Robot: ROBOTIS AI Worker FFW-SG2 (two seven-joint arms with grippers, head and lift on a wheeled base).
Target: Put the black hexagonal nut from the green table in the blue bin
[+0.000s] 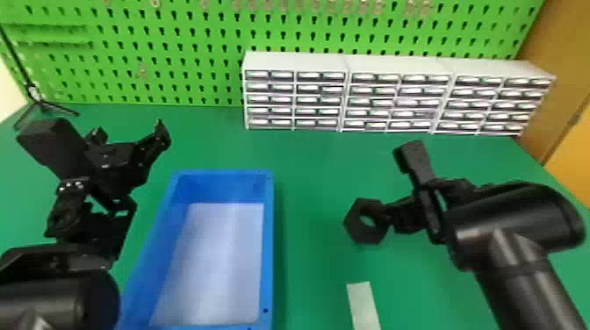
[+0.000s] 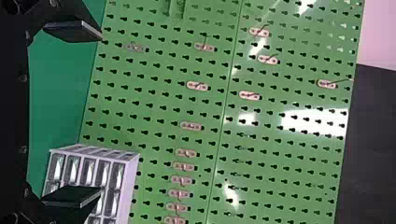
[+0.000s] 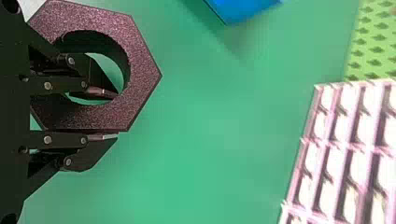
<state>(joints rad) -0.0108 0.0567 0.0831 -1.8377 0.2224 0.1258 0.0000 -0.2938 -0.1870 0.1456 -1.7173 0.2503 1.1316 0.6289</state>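
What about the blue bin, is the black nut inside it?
No, the black nut is held by the right gripper, out to the right of the blue bin.

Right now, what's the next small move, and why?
Probably ease the nut left toward the blue bin: the right gripper holds its rim, one finger through it, and the nut is off to the bin's right.
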